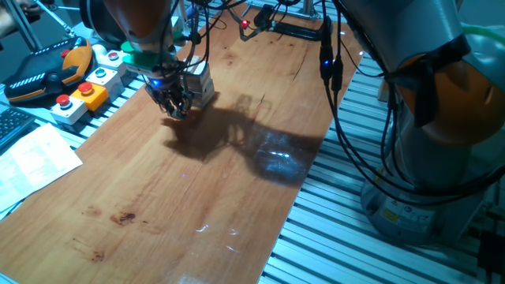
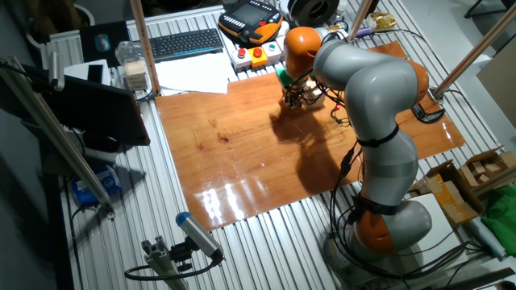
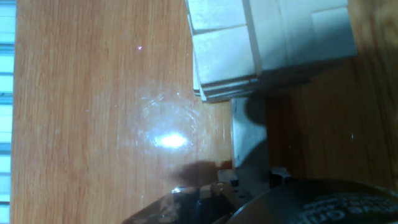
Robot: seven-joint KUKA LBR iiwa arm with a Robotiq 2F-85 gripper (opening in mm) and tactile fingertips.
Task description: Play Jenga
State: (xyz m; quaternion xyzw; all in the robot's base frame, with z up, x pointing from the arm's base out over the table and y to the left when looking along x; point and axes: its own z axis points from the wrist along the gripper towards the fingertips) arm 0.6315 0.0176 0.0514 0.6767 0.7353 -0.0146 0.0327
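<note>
The Jenga tower (image 1: 202,82) of pale wooden blocks stands on the wooden board near its far left part. It also shows in the other fixed view (image 2: 313,97) and fills the top of the hand view (image 3: 267,37). My gripper (image 1: 175,105) hangs low right in front of the tower. In the hand view one loose-looking pale block (image 3: 249,134) sticks out from the tower's lower layers toward my gripper (image 3: 252,176). Its near end sits between the dark fingertips (image 3: 281,175). The jaws look shut on this block.
Grey boxes with coloured push-buttons (image 1: 85,93) and an orange-black pendant (image 1: 47,71) lie left of the tower. A paper sheet (image 1: 35,158) and a keyboard (image 2: 185,42) lie off the board. Black cables (image 1: 339,102) hang over the board's right edge.
</note>
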